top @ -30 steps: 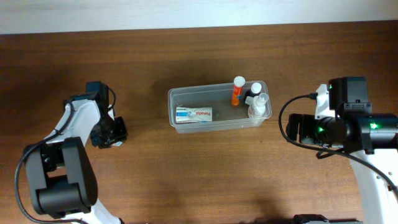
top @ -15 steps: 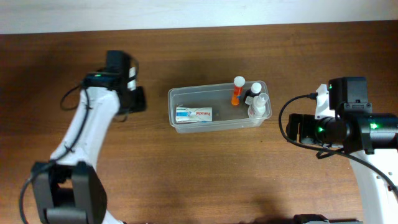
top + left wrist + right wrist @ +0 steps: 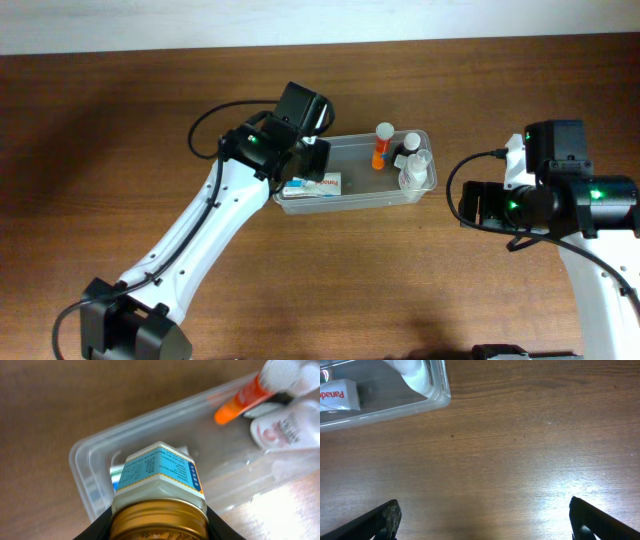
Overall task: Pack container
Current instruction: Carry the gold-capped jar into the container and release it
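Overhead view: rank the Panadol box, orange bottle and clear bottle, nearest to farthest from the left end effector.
From the left end effector, which holds a gold-lidded jar:
1. Panadol box, right beside it at the left end of the container.
2. Orange bottle, right of centre.
3. Clear bottle, at the right end.

Left wrist view: the jar with a gold screw lid and blue-and-white label (image 3: 160,480) is cut off by the lower edge, and its print is too small to be read. Of the left gripper (image 3: 159,527), only dark slivers flanking the lid are seen. The slender orange bottle (image 3: 240,402) has its white cap blurred and clipped at the top edge.

Overhead: the jar is concealed beneath the gripper, which also covers the left end of the clear rectangular plastic tub (image 3: 360,202) and part of the white carton with blue print (image 3: 325,185).

Right wrist view: only one tub corner is in frame. The right gripper (image 3: 485,520) is cut at both lower corners.
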### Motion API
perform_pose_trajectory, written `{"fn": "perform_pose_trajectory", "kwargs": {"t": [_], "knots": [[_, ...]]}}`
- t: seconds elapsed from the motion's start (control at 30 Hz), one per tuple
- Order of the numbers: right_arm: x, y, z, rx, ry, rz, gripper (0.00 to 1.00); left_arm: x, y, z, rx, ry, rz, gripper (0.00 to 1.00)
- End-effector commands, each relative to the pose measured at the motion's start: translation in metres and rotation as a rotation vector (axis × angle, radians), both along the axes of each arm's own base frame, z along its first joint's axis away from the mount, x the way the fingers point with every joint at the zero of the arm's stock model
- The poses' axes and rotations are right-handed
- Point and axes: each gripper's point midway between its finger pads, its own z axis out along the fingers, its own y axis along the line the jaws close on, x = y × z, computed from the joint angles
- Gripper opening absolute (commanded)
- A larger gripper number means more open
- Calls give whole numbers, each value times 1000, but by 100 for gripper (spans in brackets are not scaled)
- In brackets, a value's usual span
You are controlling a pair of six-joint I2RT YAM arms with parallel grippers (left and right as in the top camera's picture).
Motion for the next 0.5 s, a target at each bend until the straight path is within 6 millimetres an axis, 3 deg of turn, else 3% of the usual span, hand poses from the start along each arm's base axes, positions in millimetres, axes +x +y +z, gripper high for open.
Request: {"fn": "perform_pose_trajectory", "kwargs": {"t": [0.0, 0.13, 0.47], "knots": [[0, 0, -1, 14, 6, -8, 99, 15, -13, 2, -28, -38, -24, 9], [-2, 0, -1, 14, 11, -8, 99, 21, -32, -17, -75, -4, -62, 9], [-2, 0, -1, 14, 11, -8, 99, 14, -71, -71, -31, 93, -199, 8]]}}
